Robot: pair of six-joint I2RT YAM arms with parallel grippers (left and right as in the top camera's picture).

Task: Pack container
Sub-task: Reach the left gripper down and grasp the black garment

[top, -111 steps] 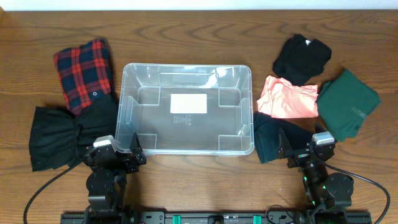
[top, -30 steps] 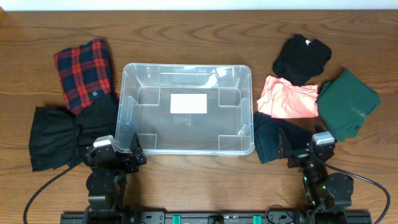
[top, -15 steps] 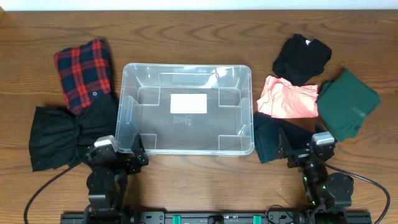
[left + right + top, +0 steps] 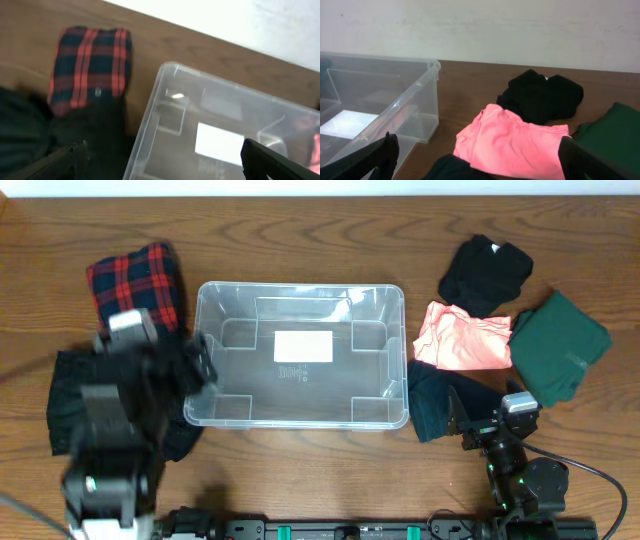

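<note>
The container (image 4: 300,287) is a clear plastic bin at the table's middle, empty, with a white label (image 4: 303,346) on its base. My left gripper (image 4: 190,365) is open and empty, raised over the bin's left edge and the black cloth (image 4: 65,395). It is blurred in the overhead view. In the left wrist view the gripper (image 4: 165,170) spans the bin's left wall (image 4: 150,135). My right gripper (image 4: 478,418) is open and empty at the front right. In the right wrist view it (image 4: 480,167) sits low over a dark folded cloth (image 4: 455,170).
A red plaid cloth (image 4: 135,285) lies left of the bin, also in the left wrist view (image 4: 92,60). To the bin's right lie a pink garment (image 4: 462,340), a black garment (image 4: 485,272), a green garment (image 4: 560,345) and a dark cloth (image 4: 432,400).
My left arm has lifted from its rest at the table's front and swung up and back to the bin's left edge. The right arm and all cloths have not moved.
</note>
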